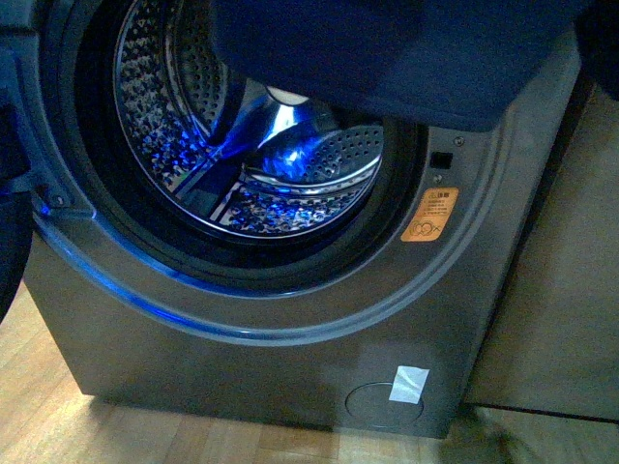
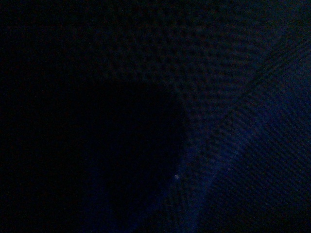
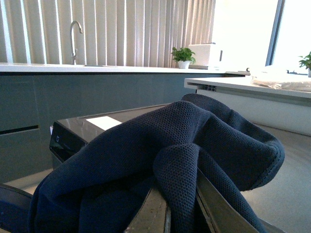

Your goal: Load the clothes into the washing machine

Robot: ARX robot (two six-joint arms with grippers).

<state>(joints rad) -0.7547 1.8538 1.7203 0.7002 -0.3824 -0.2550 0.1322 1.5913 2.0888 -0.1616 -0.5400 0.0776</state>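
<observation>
The grey washing machine (image 1: 290,329) fills the front view with its door open. Its perforated steel drum (image 1: 290,174) is lit blue inside. The dark navy clothes (image 1: 387,53) hang across the top of the porthole, covering its upper right part. In the right wrist view my right gripper (image 3: 167,206) is shut on a fold of the clothes (image 3: 165,145), which bunch up over its fingers. The left wrist view is nearly dark, showing only dim navy mesh fabric, and my left gripper cannot be made out. Neither arm shows in the front view.
An orange warning sticker (image 1: 429,215) and a white tape patch (image 1: 408,384) are on the machine's front. A grey-beige cabinet (image 1: 561,290) stands to its right. The floor (image 1: 145,430) is light wood. The right wrist view shows a counter with a tap (image 3: 75,34) and plants.
</observation>
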